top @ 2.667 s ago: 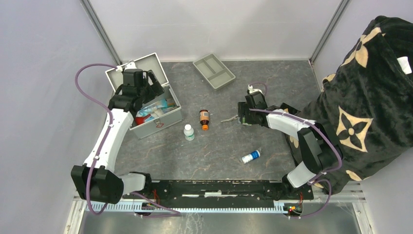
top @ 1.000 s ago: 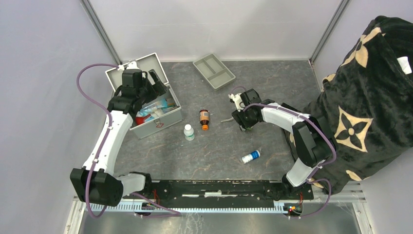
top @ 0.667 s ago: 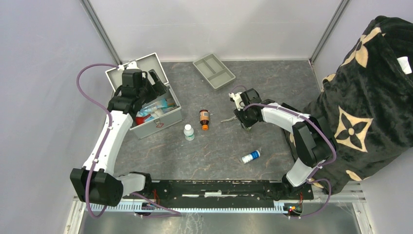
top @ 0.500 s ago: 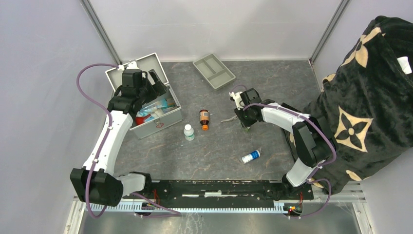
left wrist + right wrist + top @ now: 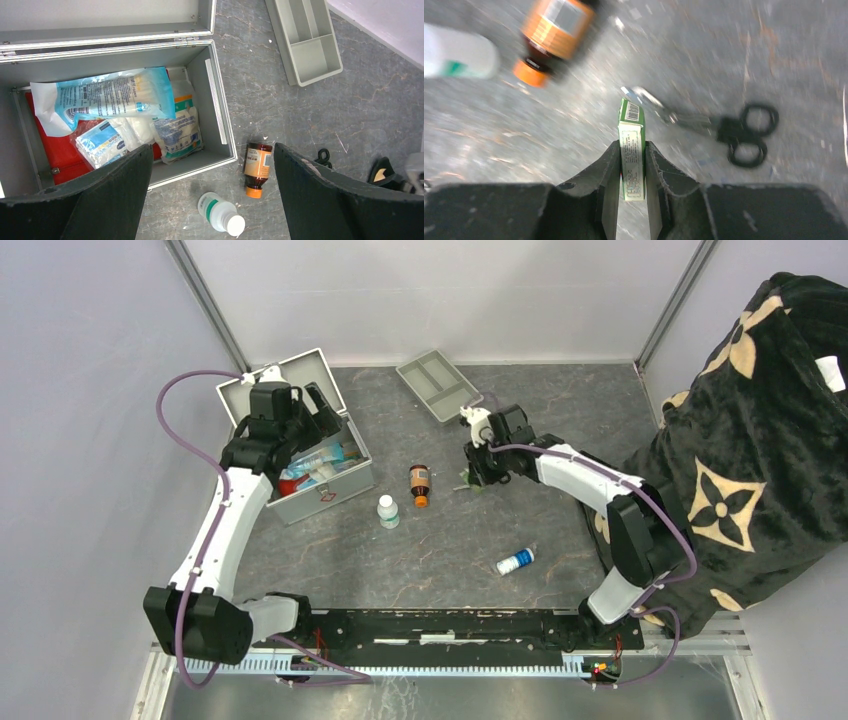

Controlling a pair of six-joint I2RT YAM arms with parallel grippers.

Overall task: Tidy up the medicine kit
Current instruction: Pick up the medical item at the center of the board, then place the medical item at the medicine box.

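While a green box [image 5: 631, 145] is clamped in the right claw [image 5: 631, 162], the medicine kit [image 5: 325, 496] is found leftward, under the wide-open left claw [image 5: 212, 150].

The right gripper [image 5: 632, 147] has clamped a green box [image 5: 630, 125] and lifted it.

The boxy silver-grey metal medicine kit [image 5: 325, 495] sits far left on the grey worktop [image 5: 450, 540], a shallow grey divided tray [image 5: 440, 390] behind it to the right. Right of its front lie a white plastic bottle [image 5: 387, 511], a brown orange-capped bottle [image 5: 420, 484], then black-handled scissors [image 5: 724, 131].
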